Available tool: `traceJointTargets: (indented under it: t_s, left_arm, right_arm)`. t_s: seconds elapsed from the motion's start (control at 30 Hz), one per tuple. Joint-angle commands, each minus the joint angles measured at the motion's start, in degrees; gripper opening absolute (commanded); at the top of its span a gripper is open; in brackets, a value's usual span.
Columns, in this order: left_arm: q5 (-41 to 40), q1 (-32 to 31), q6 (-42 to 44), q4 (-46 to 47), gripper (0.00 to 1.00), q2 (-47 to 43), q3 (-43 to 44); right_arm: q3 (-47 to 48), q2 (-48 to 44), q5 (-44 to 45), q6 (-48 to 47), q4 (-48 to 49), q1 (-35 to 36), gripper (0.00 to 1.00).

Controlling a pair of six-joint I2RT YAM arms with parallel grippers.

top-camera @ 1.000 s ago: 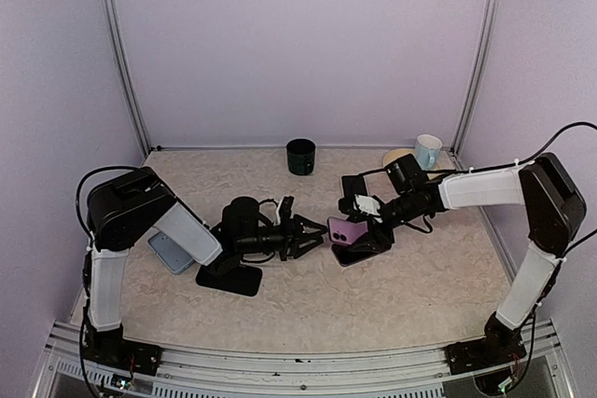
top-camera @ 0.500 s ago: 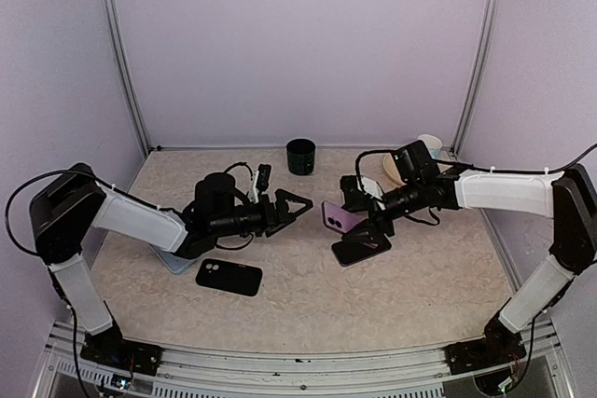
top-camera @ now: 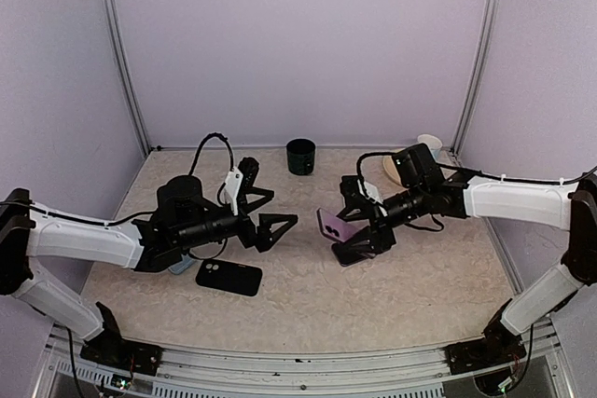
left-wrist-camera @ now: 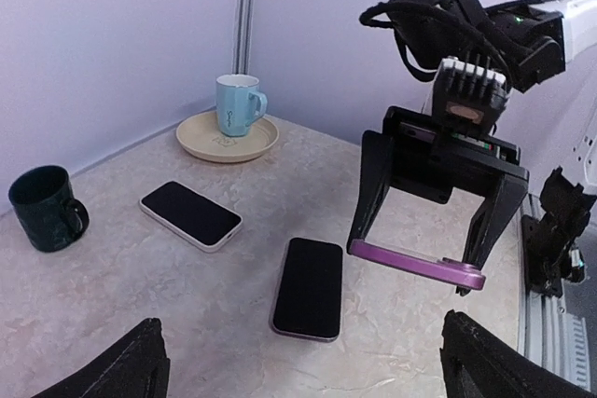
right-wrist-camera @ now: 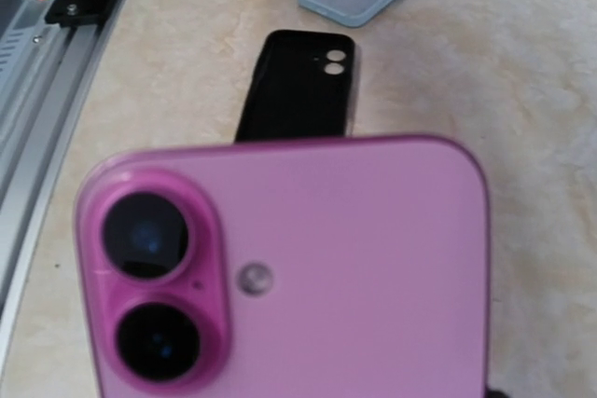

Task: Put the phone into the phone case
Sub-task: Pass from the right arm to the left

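Looking across the desk point(top-camera: 420, 295): L arm has swung back to its own side and lifted. The L end effector point(top-camera: 283, 206) has gone from about half open to jaws wide apart, nothing in them. R arm has come up too. The R end effector point(top-camera: 356, 221) is clamped across the pink phone point(top-camera: 332, 224), holding it at a tilt, clear of the desk, lens side toward R wrist.

So phone's carried by R alone now and isn't in any case yet; I'd say the insert step hasn't begun.

Cases sit on L side: black case point(top-camera: 229, 277) flat near the front, blue case point(top-camera: 175, 264) just behind, half hidden under L arm.

Other stuff:
- Plate point(left-wrist-camera: 227, 142) in far R corner w/ pale blue mug point(left-wrist-camera: 238, 104) on it.
- White-edged phone point(left-wrist-camera: 191, 214) near the plate.
- Purple-edged phone point(left-wrist-camera: 308, 286) face-up almost under the held one.
- Dark mug point(top-camera: 300, 157) at the back wall.

Purple-edged phone blocks a straight lower. L arm covers the blue case.
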Motion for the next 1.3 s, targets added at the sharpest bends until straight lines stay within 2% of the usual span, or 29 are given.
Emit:
traceJointTargets:
  t_s: [0.0, 0.17, 0.3, 0.47, 0.87, 1.07, 1.27]
  left_arm:
    - [-1.9, -1.14, 15.7, -0.1, 0.99, -3.9, -3.06]
    - [-0.48, -2.9, 27.4, -0.17, 0.99, -9.57, -6.55]
    - [3.03, -4.9, 40.96, -0.07, 0.99, -11.43, -8.84]
    - [5.99, -5.72, 48.3, -5.41, 0.99, -11.99, -6.83]
    - [10.41, -9.91, 55.4, -22.86, 0.97, -8.95, 3.55]
    - [12.63, -11.51, 55.03, -26.71, 0.86, -8.46, 6.02]
    - [12.28, -13.33, 54.96, -29.07, 0.81, -8.47, 6.99]
  right_arm:
    - [-0.03, -0.86, -2.97, 1.25, 1.03, 1.61, 0.53]
    - [0.38, -0.33, -3.51, 1.09, -0.48, 3.29, 0.53]
    - [1.33, 0.82, -4.27, 0.54, -1.89, 4.5, 0.52]
    - [3.18, 2.89, -5.97, -0.86, -5.27, 5.95, 0.52]
    - [6.74, 7.78, -10.22, -1.24, -7.87, 9.8, 0.52]
    - [8.15, 10.08, -13.22, -1.95, -8.43, 11.19, 0.51]
    - [9.64, 10.16, -16.25, -4.19, -11.04, 11.3, 0.52]
